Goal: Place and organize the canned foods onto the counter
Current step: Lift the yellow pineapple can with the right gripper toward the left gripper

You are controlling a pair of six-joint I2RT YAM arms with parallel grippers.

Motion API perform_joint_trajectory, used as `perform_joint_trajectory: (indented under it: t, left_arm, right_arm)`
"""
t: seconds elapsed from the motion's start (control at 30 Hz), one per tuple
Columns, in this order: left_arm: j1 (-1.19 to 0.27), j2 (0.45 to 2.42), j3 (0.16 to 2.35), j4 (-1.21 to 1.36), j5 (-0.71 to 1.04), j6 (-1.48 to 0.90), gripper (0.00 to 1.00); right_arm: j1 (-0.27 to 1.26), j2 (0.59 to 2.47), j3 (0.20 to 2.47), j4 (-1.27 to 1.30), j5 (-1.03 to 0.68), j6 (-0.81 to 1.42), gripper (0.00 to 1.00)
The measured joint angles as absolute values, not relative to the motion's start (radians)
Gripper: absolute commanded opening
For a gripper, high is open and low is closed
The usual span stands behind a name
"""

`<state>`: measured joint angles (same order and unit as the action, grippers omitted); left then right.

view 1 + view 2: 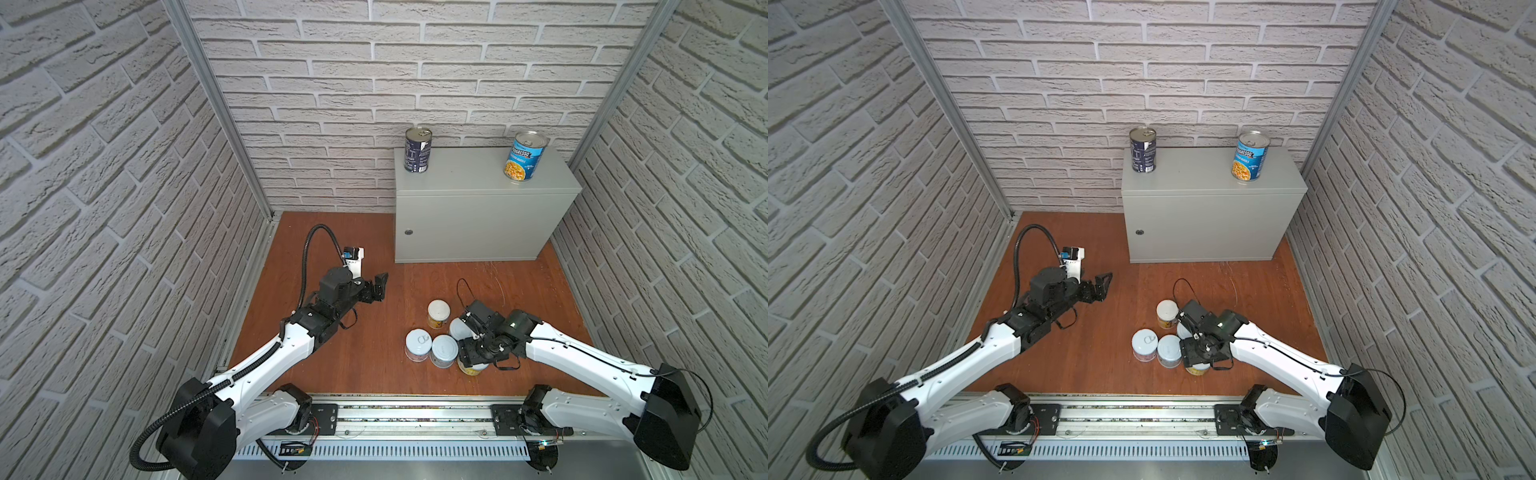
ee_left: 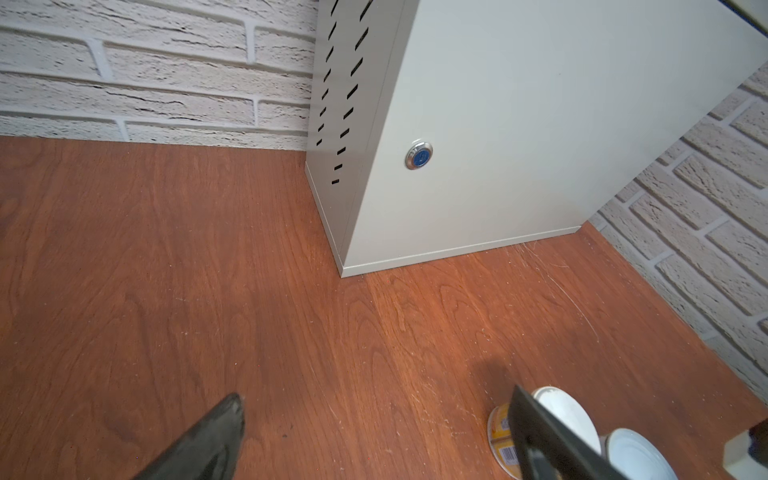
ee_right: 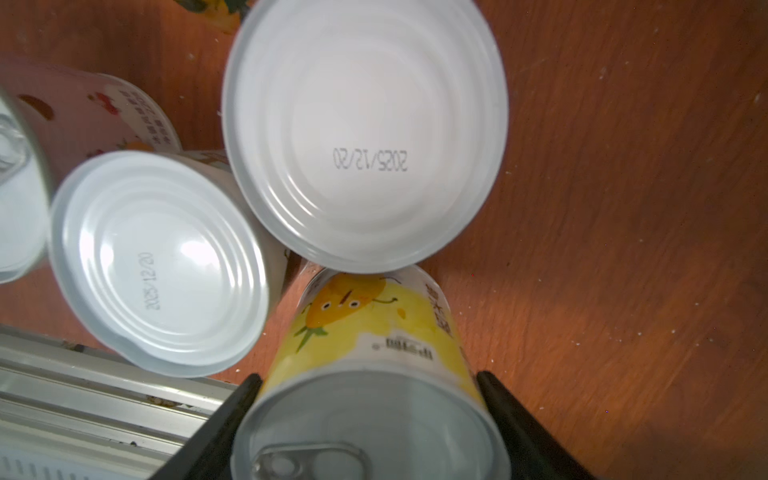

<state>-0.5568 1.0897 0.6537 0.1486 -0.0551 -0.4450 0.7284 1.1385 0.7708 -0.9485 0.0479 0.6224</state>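
**A:** White brick-pattern walls (image 1: pixel 374 62) on three sides, and a reddish wooden floor (image 1: pixel 332 249), finely scratched in front of the counter (image 1: pixel 469 174), which is tucked into the back right corner. What's in hand?

**B:** My right gripper (image 3: pixel 368 376) is pinching the yellow can (image 3: pixel 374 328), one finger against each side of the label, with the pull-tab end toward the wrist camera. It sits at the edge of the cluster, nearest the metal rail (image 3: pixel 83 395). I'd say that's why it was the one to take: there's room for a finger on either side (the others stand almost rim to rim).

**A:** Is it off the floor?

**B:** Not yet, it still looks to be standing on the floor.

**A:** And the left side?

**B:** My left gripper (image 2: pixel 376 395) is spread wide and holding nothing. It's well up over bare floor, facing the counter's front and its round lock (image 2: pixel 418 156). I judge that keeps it out of the right arm's way.

**A:** What's on the counter?

**B:** The navy can (image 1: pixel 418 150) is at the back left of the top and the Progresso can (image 1: pixel 525 157) at the right, nearer the front edge, both upright and well apart. I read that spacing as leaving the middle free. Four more short cans (image 1: pixel 444 351) stand on the floor beside the held one, so most of the job remains.
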Motion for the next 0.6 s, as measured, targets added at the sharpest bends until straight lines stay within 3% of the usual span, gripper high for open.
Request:
perform_joint_trajectory:
  t: [0.6]
  left_arm:
    - [-0.557,1.035,0.627,0.125,-0.056,-0.411,0.98]
  right_arm:
    - [0.728,1.111,1.013,-1.058,0.039,0.628,0.46]
